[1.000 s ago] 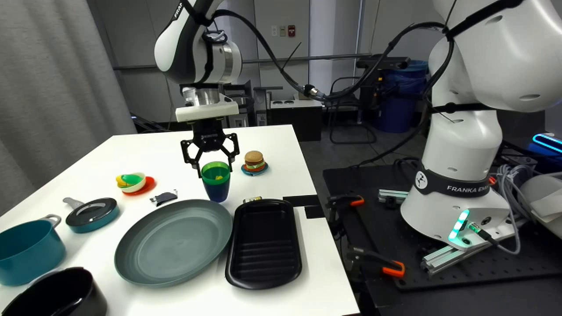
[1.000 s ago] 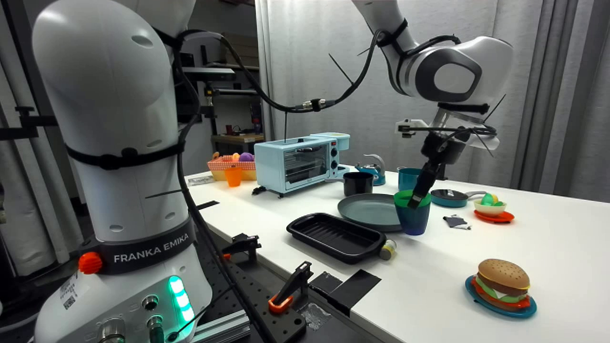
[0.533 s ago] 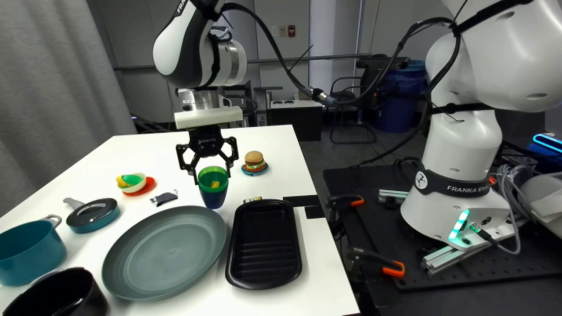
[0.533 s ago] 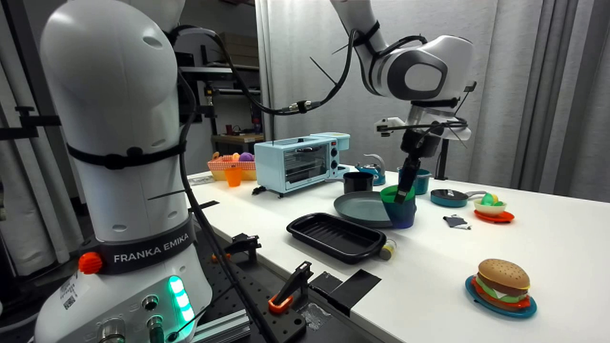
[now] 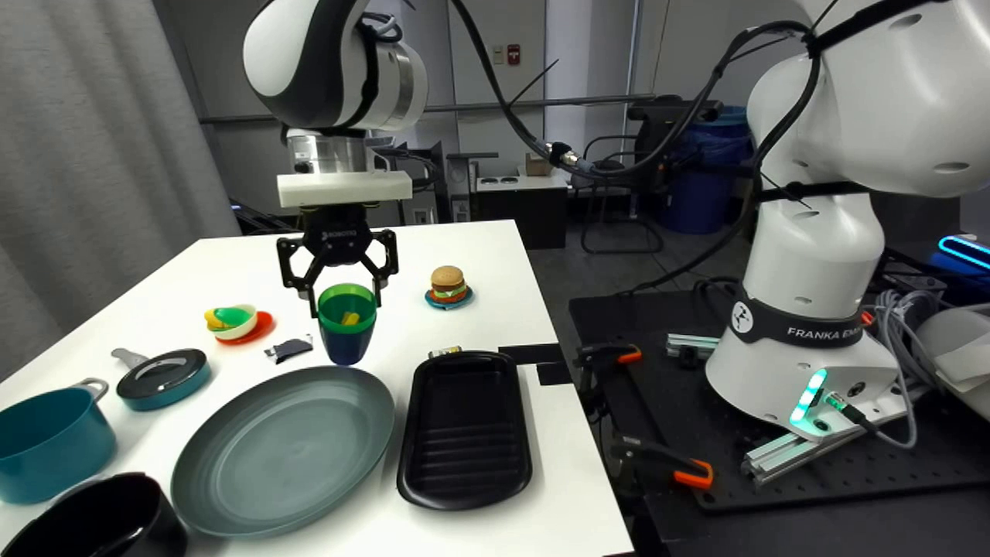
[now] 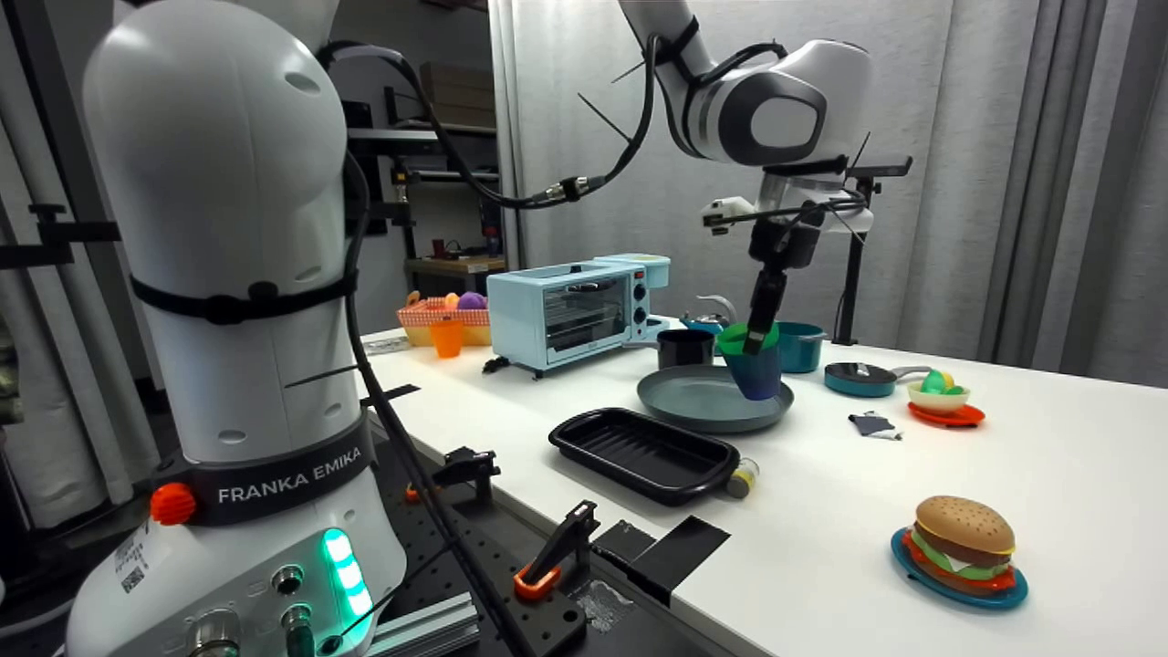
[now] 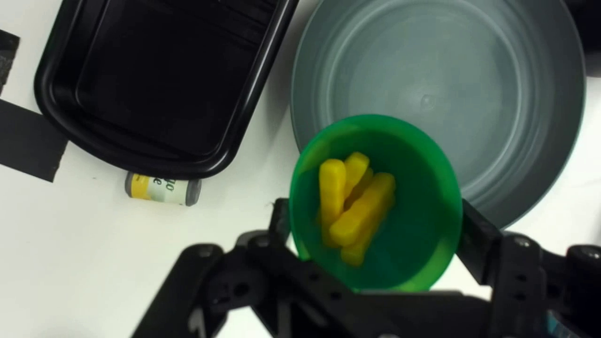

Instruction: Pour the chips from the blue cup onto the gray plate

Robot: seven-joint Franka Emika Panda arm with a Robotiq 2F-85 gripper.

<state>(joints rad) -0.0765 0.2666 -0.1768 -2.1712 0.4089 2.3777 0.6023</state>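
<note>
My gripper (image 5: pixel 346 308) is shut on the blue cup (image 5: pixel 345 345), one finger on each side of its rim. The cup looks green at the top and blue below, and tilts slightly in an exterior view (image 6: pixel 756 376). Several yellow chips (image 7: pixel 361 211) lie inside the cup in the wrist view, piled to one side. The gray plate (image 5: pixel 282 452) is bare on the table. The held cup is raised by the plate's edge, overlapping the rim of the plate (image 7: pixel 436 56) in the wrist view. The cup's underside is hidden there.
A black rectangular tray (image 5: pixel 464 433) is beside the plate, with a small can (image 6: pixel 744 478) at its end. A black pot (image 5: pixel 100 518), a teal pot (image 5: pixel 54 445) and a small pan (image 5: pixel 164 379) stand around the plate. A toy burger (image 6: pixel 963 543) and toaster oven (image 6: pixel 575 315) are farther off.
My gripper has carried the cup toward the plate and then up a little. The plate has slid away from the cup, toward the black pot. The chips show more clearly in the cup.
</note>
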